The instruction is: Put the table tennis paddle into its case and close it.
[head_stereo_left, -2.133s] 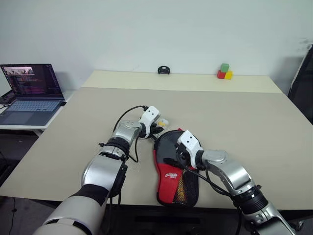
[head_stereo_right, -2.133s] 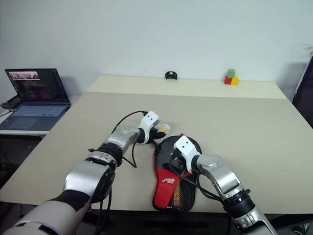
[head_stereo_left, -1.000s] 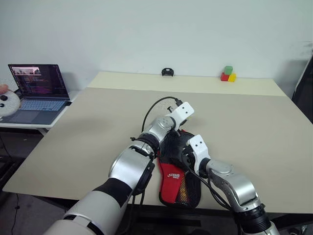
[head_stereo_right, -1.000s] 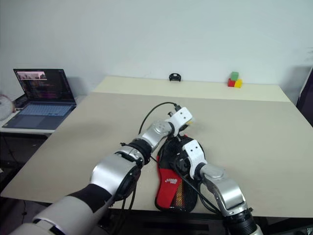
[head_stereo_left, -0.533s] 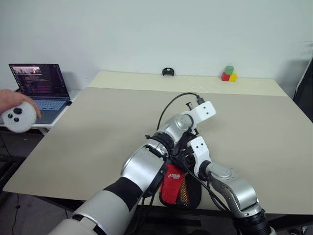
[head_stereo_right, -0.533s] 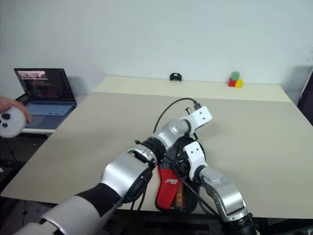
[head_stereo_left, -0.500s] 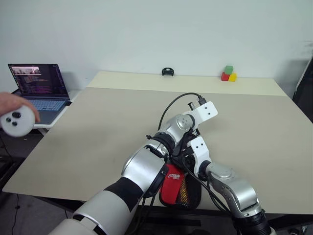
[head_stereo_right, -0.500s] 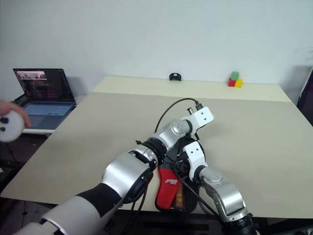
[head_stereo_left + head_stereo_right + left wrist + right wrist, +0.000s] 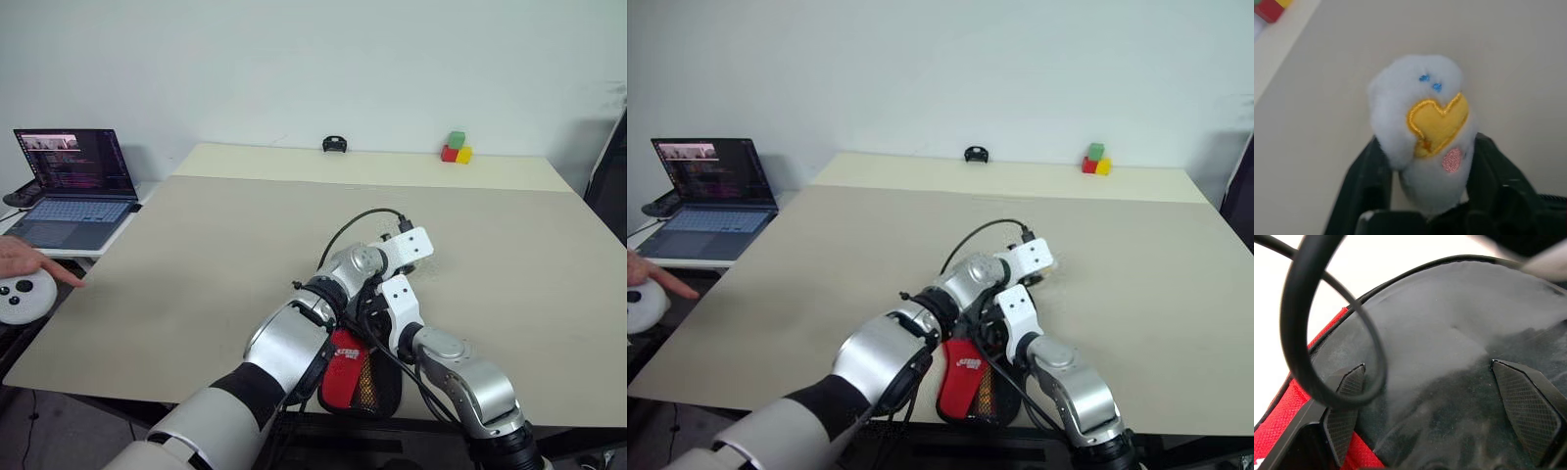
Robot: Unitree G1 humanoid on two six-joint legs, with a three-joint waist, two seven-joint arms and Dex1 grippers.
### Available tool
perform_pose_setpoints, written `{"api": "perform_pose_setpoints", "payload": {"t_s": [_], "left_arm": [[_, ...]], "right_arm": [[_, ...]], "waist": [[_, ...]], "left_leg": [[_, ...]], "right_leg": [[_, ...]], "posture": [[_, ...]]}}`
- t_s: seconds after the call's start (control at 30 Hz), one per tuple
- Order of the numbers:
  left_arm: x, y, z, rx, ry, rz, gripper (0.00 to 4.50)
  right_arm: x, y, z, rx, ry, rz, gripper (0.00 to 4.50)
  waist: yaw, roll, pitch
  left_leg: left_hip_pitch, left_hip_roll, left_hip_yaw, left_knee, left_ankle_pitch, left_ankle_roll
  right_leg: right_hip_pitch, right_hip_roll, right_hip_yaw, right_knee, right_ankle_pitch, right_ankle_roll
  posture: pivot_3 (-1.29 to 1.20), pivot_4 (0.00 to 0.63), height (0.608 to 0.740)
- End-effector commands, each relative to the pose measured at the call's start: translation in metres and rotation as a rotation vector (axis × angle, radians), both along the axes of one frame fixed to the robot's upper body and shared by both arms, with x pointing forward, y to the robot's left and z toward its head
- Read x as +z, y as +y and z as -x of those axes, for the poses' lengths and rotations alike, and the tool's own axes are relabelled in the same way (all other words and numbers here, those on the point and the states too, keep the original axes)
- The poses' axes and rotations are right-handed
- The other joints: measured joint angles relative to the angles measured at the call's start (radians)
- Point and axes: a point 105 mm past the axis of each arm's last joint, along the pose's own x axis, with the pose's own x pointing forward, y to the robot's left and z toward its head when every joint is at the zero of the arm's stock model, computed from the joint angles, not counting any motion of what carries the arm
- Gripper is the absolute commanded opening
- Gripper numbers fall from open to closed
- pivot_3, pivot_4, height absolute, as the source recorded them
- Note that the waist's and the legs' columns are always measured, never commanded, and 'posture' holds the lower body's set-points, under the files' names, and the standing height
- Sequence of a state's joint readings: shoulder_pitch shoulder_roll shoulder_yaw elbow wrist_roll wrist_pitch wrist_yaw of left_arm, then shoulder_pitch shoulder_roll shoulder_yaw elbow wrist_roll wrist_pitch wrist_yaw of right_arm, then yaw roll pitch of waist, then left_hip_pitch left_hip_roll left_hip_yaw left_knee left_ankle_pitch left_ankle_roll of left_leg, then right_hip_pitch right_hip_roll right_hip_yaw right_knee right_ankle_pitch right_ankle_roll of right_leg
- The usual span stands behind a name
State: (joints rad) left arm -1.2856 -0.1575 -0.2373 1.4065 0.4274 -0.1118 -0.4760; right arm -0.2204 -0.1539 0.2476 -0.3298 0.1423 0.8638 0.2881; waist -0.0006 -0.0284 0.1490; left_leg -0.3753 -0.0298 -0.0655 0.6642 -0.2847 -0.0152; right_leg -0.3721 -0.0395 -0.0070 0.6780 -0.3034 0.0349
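At the table's [image 9: 196,255] six o'clock edge, case [image 9: 345,380] lying flat, red mesh end toward six, black round end toward twelve, mostly hidden under both crossed forearms. Paddle not made out anywhere; judged already inside, though unconfirmed. Off the table at nine o'clock, laptop [image 9: 69,186], with a person's hand [image 9: 22,258] on a round controller [image 9: 24,296] nearer seven. Far off at one o'clock, small coloured blocks [image 9: 455,147].

Right gripper [image 9: 1427,367] spread wide, holding nothing, pads [image 9: 1349,401] laid on the case's black face, pinning it. Loose cable [image 9: 1303,308] looping across in front of that hand.

Left gripper [image 9: 1430,147] reaching across to the case's one o'clock side, fingers part-way apart and pressed on either flank of the white-yellow charm [image 9: 1425,107], so gripping it; presumably serving as the zip pull.

Risks from here, as judgement only:
- Soft plush squeezing out of the grip under a pull, leaving the zip partly done.
- Pulling upward rather than along the seam, lifting the case off the table or straining the charm's cord.
- Case sliding or swivelling toward six and over the edge if the right pads press too lightly.
- Cable snagging on either wrist, given how tightly both arms cross.
- Zip jamming on the paddle's rim if not seated fully.
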Motion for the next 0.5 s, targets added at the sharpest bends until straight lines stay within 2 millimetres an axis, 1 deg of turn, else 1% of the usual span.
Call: {"api": "perform_pose_setpoints", "payload": {"t_s": [0.03,0.1,0.13,0.17,0.23,0.3,0.33,0.37,0.43,0.5], "left_arm": [[-0.002,-0.021,0.014,-0.069,0.006,0.009,3.31],[0.002,-0.021,0.013,-0.066,0.003,0.026,4.01],[0.006,-0.021,0.011,-0.060,0.004,0.041,4.27],[0.008,-0.021,0.010,-0.055,0.004,0.052,4.27],[0.022,-0.015,0.003,-0.032,0.009,0.104,4.27],[0.031,-0.002,-0.007,0.011,-0.003,0.125,4.27],[0.032,0.002,-0.010,0.026,-0.005,0.126,4.27],[0.033,0.012,-0.016,0.054,-0.016,0.119,4.27],[0.035,0.032,-0.026,0.110,-0.012,0.129,4.27],[0.039,0.043,-0.031,0.141,-0.011,0.144,4.27]], "right_arm": [[-0.066,-0.014,0.022,-0.028,0.295,0.087,4.50],[-0.066,-0.014,0.020,-0.025,0.294,0.090,4.50],[-0.066,-0.014,0.019,-0.021,0.293,0.091,4.50],[-0.066,-0.015,0.018,-0.019,0.293,0.092,4.50],[-0.066,-0.015,0.015,-0.008,0.289,0.099,4.50],[-0.065,-0.016,0.011,-0.008,0.285,0.097,4.50],[-0.064,-0.017,0.009,-0.009,0.285,0.095,4.50],[-0.064,-0.018,0.007,-0.009,0.284,0.094,4.50],[-0.064,-0.019,0.005,-0.006,0.284,0.095,4.50],[-0.064,-0.021,0.004,-0.003,0.284,0.096,4.50]], "waist": [[0.000,0.000,0.000],[-0.002,0.000,0.000],[-0.003,0.000,0.000],[-0.003,0.000,0.000],[-0.006,0.000,0.000],[-0.008,0.000,0.000],[-0.009,0.000,0.000],[-0.011,0.000,0.000],[-0.021,0.000,0.000],[-0.027,0.001,0.000]], "left_leg": [[0.000,0.000,0.000,0.000,0.000,0.000],[0.000,0.000,0.000,0.000,0.000,0.000],[0.000,0.000,0.000,0.000,0.000,0.000],[0.001,0.000,0.000,0.000,0.000,0.000],[0.001,0.000,0.000,0.000,0.000,0.000],[0.002,0.001,0.000,0.000,0.000,0.000],[0.004,0.001,0.000,0.000,0.000,0.000],[0.005,0.001,0.000,0.000,0.000,0.000],[0.010,0.002,0.000,-0.001,0.000,0.000],[0.013,0.003,0.000,-0.001,0.000,0.000]], "right_leg": [[0.000,0.000,0.000,0.000,0.000,0.000],[0.000,0.000,0.000,0.000,0.000,0.000],[0.000,0.000,0.000,0.000,0.000,0.000],[0.000,0.000,0.000,0.000,0.000,0.000],[0.001,0.000,0.000,0.000,0.000,0.000],[0.002,0.000,0.000,0.001,0.000,0.000],[0.003,0.000,0.000,0.001,0.000,0.000],[0.004,0.000,0.000,0.001,-0.002,0.004],[0.008,0.000,0.000,0.001,-0.003,0.005],[0.011,0.000,0.000,0.001,-0.003,0.005]], "posture": [[0.00,0.150,0.740],[0.00,0.150,0.740],[0.00,0.150,0.740],[0.00,0.150,0.740],[0.00,0.150,0.740],[0.00,0.150,0.740],[0.00,0.150,0.740],[0.00,0.150,0.740],[0.00,0.150,0.740],[0.00,0.150,0.740]]}}
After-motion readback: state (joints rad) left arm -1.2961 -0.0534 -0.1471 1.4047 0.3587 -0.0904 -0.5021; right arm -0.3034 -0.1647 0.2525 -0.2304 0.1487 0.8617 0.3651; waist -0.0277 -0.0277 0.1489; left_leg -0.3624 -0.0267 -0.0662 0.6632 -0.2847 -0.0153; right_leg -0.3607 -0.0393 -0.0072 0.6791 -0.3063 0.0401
